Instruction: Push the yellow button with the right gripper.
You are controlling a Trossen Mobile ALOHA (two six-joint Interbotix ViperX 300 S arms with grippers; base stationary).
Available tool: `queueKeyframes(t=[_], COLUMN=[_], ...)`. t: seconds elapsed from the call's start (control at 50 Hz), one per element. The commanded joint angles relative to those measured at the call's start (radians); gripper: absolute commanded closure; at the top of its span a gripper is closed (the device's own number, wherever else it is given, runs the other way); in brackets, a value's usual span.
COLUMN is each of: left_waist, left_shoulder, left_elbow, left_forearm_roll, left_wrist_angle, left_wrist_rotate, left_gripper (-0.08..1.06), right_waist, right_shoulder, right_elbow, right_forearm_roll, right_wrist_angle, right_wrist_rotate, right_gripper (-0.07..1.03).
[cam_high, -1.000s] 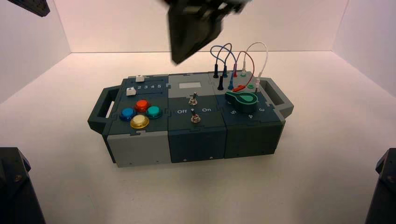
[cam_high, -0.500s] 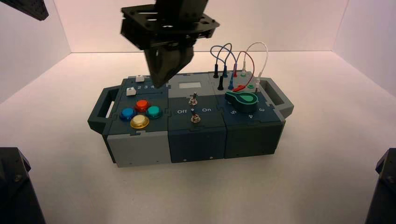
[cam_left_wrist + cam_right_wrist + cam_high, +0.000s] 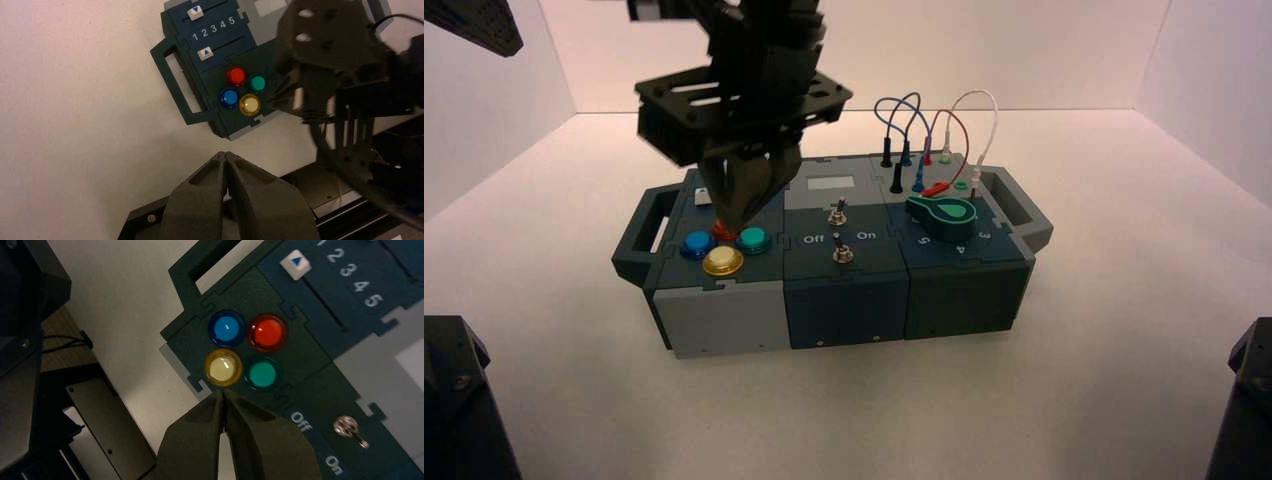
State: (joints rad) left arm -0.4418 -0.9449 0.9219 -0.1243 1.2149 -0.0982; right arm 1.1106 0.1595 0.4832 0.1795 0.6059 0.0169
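The yellow button [image 3: 723,261] is the front one of a round cluster at the left end of the box [image 3: 724,320]. It also shows in the right wrist view [image 3: 223,367] and the left wrist view [image 3: 249,104]. My right gripper [image 3: 736,224] is shut, its fingers meeting in a point. It hangs over the cluster, above the red button [image 3: 721,230] and just behind the yellow one, not touching. In the right wrist view its tip [image 3: 222,392] sits right beside the yellow button. My left gripper [image 3: 225,154] is shut and empty, held high off the box's left end.
Blue [image 3: 696,244] and teal [image 3: 753,239] buttons flank the yellow one. Two white slider caps [image 3: 205,52] sit behind the cluster by the numbers 1 to 5. Two toggle switches [image 3: 842,252], a green knob [image 3: 944,213] and plugged wires [image 3: 924,130] lie to the right.
My right gripper has come down and moved left, from high above the box's middle to just over the button cluster. The left arm has sunk slightly and the box has not moved.
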Motion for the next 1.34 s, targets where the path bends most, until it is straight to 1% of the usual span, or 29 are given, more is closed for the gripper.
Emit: queueKeyframes(t=[0.02, 0.24, 0.5, 0.7, 0.84, 1.0, 1.16, 1.34], left_waist=[-0.003, -0.003, -0.003, -0.003, -0.003, -0.005, -0.003, -0.003], left_shoulder=[0.005, 0.005, 0.005, 0.005, 0.003, 0.003, 0.0, 0.002], left_elbow=[-0.009, -0.006, -0.005, -0.005, -0.005, 0.0, 0.005, 0.005], left_forearm_roll=[0.002, 0.005, 0.011, 0.014, 0.012, 0.012, 0.012, 0.012], left_wrist_angle=[0.0, 0.003, 0.012, 0.02, 0.021, 0.025, 0.025, 0.028], left_wrist_rotate=[-0.005, -0.002, 0.003, 0.005, 0.006, 0.006, 0.006, 0.006], left_gripper=[1.01, 1.01, 1.01, 1.01, 1.01, 1.01, 1.01, 1.01], right_waist=[0.011, 0.011, 0.012, 0.011, 0.011, 0.008, 0.008, 0.008], right_shoulder=[0.0, 0.035, 0.084, 0.114, 0.084, 0.006, -0.029, -0.023], right_elbow=[-0.043, -0.064, -0.072, -0.083, -0.083, -0.074, -0.06, -0.049], right_forearm_roll=[0.006, 0.006, 0.006, 0.017, 0.018, 0.017, 0.017, 0.015], right_wrist_angle=[-0.005, -0.005, -0.005, 0.002, 0.021, 0.048, 0.044, 0.031], right_wrist_rotate=[-0.002, -0.002, -0.002, -0.002, 0.005, 0.021, 0.035, 0.031], right_gripper=[0.99, 0.99, 0.99, 0.99, 0.99, 0.99, 0.99, 0.98])
